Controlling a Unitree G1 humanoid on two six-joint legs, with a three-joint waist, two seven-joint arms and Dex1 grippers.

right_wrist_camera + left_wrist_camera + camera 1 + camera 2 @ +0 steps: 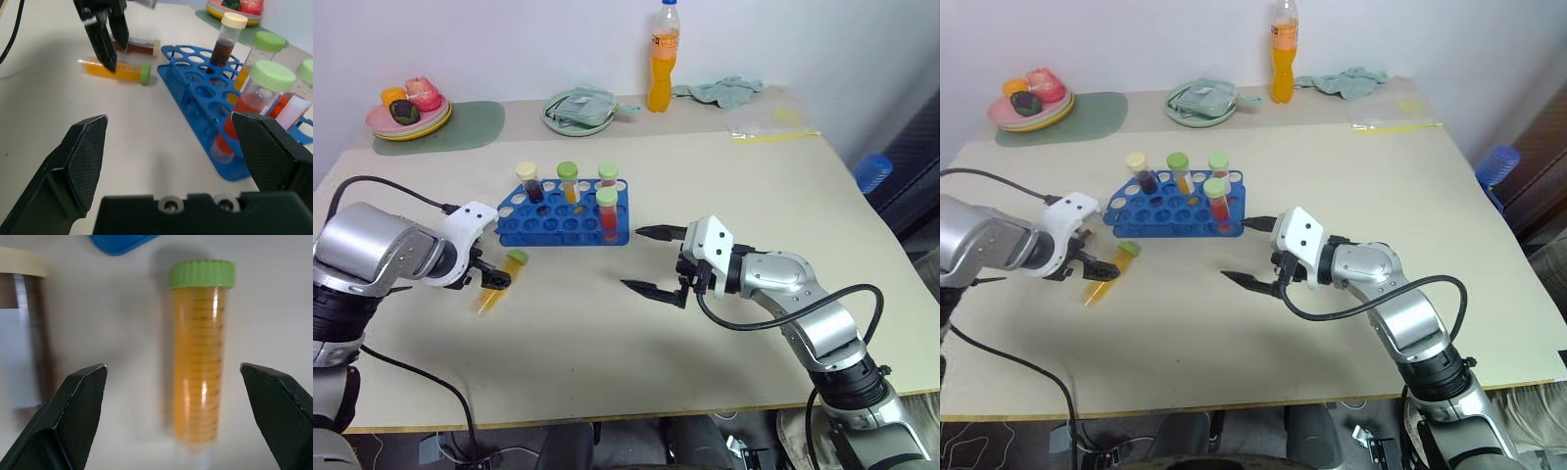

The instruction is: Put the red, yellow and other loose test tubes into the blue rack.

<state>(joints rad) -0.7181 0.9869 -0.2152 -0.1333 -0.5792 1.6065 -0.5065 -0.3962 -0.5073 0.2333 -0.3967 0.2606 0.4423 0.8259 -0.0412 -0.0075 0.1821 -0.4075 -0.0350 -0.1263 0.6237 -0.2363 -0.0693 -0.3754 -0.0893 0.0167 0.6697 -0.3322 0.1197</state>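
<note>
While the left gripper point(173, 416) hangs with its black fingers spread wide on either side of a clear plastic tube of yellow-orange liquid with a green screw cap point(199, 357), that tube lies flat on the pale beige table point(607, 343), untouched, just in front of the blue plastic rack point(558, 223). Beside it lies a second loose tube, brown liquid under a cream cap point(139, 46), also on its side near the rack's left end. Four capped tubes stand upright in the rack: one dark with a cream cap point(530, 182), one yellow point(569, 182) and two red point(607, 211) with green caps. Right of the rack, the right gripper point(651, 260) holds nothing, fingers parted, pointing toward the rack.
</note>
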